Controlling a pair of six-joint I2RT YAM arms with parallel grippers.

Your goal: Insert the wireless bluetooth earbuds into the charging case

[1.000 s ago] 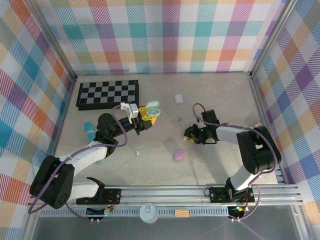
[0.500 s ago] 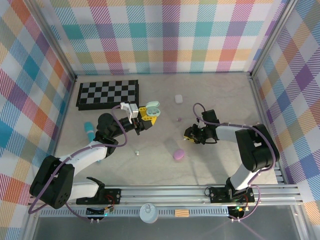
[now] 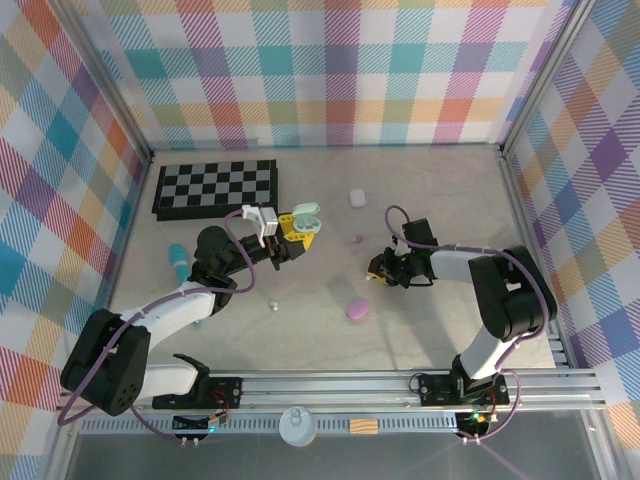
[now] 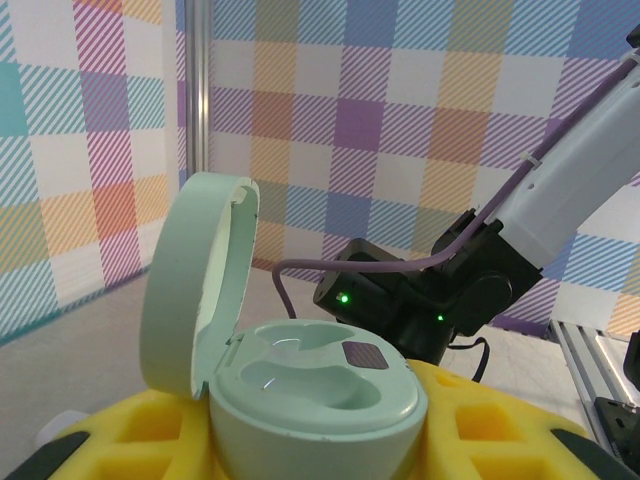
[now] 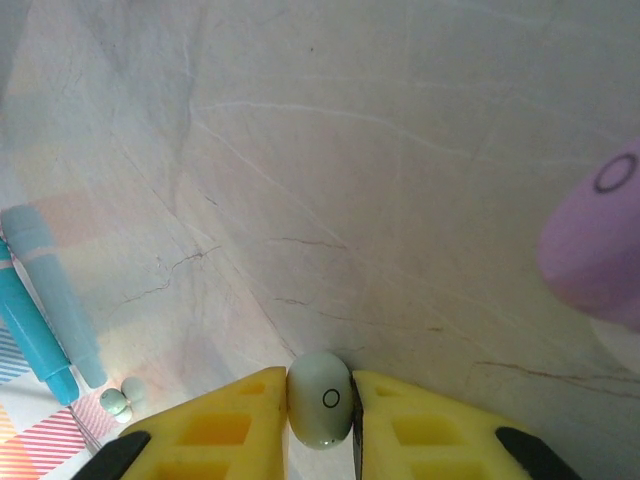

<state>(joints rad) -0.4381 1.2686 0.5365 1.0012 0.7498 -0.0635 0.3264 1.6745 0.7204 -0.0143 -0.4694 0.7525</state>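
The move ahead turns on how the right gripper (image 3: 378,270) stands to the mint case (image 4: 315,385). In the top view the case sits left of centre, up and to the left of the right gripper, well apart from it, with bare table and one tiny purple bud (image 3: 358,239) between them. The right gripper is down at the table, right of centre. In the right wrist view its yellow pads (image 5: 230,415) are pressed onto a pale bud (image 5: 320,398) at the bottom middle of the frame, with no gap showing on either side. The bud's long axis runs up the frame, along the fingers, and a small ring mark faces the camera. The left gripper (image 3: 293,224) is clamped on the body of the mint case and holds it clear of the table with its mouth upward. In the left wrist view the lid (image 4: 195,285) stands open at the left of the frame, and the two wells (image 4: 300,362) lie one behind the other in the frame, both looking empty. The right arm shows beyond the case, in the middle and right of that frame, away from the lid. So I judge the lid will not block an approach from that side. The bud would have to be lifted, carried toward the upper left of the top view and turned to match a well. A purple case (image 3: 357,309) lies just below and left of the right gripper, off the line of travel.
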